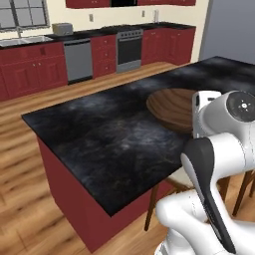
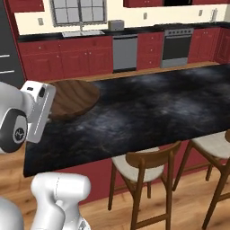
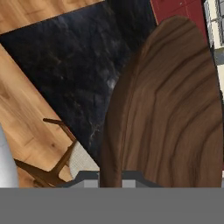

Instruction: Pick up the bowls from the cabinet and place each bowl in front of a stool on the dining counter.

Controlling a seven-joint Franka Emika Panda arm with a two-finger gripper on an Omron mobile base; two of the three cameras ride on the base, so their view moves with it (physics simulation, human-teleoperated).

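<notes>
The wide dark brown wood-grain bowl (image 1: 169, 107) hangs at the end of the dining counter (image 1: 99, 134), low over its black marbled top. From the right base view the bowl (image 2: 74, 96) sits right beside my white hand. In the hand view its wood-grain inside (image 3: 170, 109) is tilted on edge, and my gripper (image 3: 110, 178) is shut on the rim at the bottom. A stool (image 2: 143, 168) with a cream seat stands at the counter's near side, a second stool (image 2: 215, 148) further right. The cream-white bowl is out of view.
Red base cabinets, a dishwasher (image 1: 78, 60) and an oven (image 1: 129, 49) line the far wall, with a sink (image 2: 83, 33) under the window. Wooden floor lies between them and the counter. My arm (image 1: 214, 164) rises at the counter's near edge.
</notes>
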